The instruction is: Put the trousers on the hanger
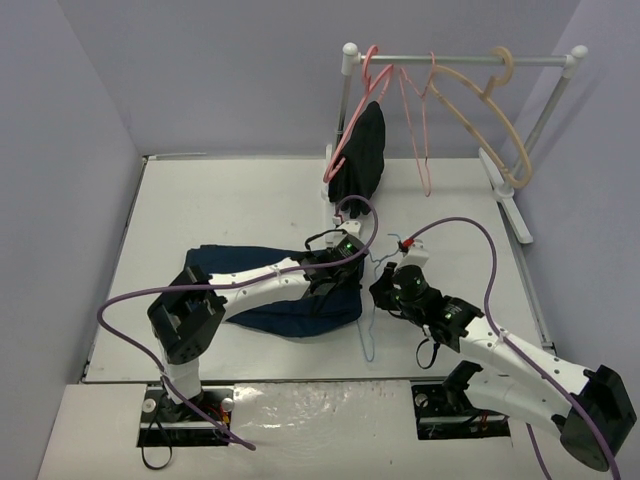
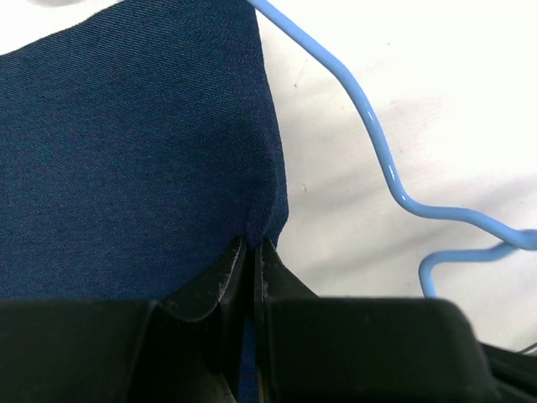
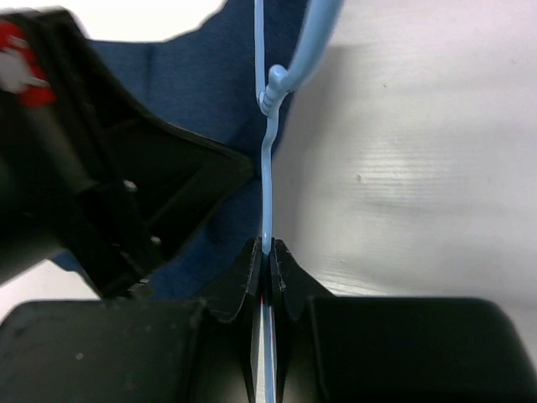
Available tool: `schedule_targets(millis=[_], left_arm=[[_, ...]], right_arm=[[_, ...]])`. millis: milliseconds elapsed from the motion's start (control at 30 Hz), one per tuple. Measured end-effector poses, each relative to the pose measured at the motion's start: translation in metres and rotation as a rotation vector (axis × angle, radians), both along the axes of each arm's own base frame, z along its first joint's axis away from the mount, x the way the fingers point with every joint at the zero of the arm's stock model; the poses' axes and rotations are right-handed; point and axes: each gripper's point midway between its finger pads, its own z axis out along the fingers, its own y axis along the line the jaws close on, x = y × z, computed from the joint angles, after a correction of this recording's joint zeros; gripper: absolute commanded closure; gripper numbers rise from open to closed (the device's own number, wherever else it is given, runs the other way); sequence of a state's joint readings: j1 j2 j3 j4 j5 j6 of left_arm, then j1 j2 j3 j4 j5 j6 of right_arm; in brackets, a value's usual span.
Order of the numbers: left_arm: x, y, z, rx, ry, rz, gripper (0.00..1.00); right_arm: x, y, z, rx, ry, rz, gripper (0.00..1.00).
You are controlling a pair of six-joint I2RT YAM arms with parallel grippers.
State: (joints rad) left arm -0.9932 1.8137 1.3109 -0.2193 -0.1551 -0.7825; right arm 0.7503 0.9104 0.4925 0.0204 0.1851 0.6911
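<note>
The dark navy trousers (image 1: 255,290) lie bunched on the table, left of centre. My left gripper (image 1: 340,285) is at their right edge. In the left wrist view it (image 2: 254,244) is shut on a pinch of the trousers (image 2: 143,143) at that edge. The light-blue wire hanger (image 1: 367,335) lies just right of the cloth. Its wire curves past my left fingers in the left wrist view (image 2: 382,159). My right gripper (image 1: 377,292) is shut on the hanger (image 3: 267,189), the wire running straight between its jaws (image 3: 267,247). Blue cloth (image 3: 205,80) shows behind that wire.
At the back stands a white clothes rail (image 1: 460,60) carrying pink hangers (image 1: 415,120), a thicker beige hanger (image 1: 490,110) and a black garment (image 1: 365,150). The rail's foot (image 1: 515,215) rests on the table at the right. Purple cables loop over both arms.
</note>
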Motion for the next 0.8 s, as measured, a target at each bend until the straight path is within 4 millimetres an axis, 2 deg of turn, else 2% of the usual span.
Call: schedule_targets(millis=[233,533,567,667,800], left_arm=[[0.003,-0.007,0.006,-0.04,-0.011,0.008,1.0],[0.022,-0.032,0.035,-0.201,-0.082,0.052,0.99],[0.023,-0.035,0.038,-0.222,-0.089,0.052,0.96],[0.023,-0.039,0.039,-0.267,-0.093,0.051,0.8],[0.015,-0.032,0.027,-0.275,-0.076,0.048,0.5]], right_arm=[[0.007,0.012,0.032,0.068,-0.058,0.015,1.0],[0.005,0.013,0.036,0.099,-0.053,0.001,1.0],[0.005,0.013,0.036,0.104,-0.053,-0.002,1.0],[0.003,0.013,0.033,0.115,-0.05,-0.002,1.0],[-0.001,0.011,0.023,0.103,-0.03,0.0,1.0]])
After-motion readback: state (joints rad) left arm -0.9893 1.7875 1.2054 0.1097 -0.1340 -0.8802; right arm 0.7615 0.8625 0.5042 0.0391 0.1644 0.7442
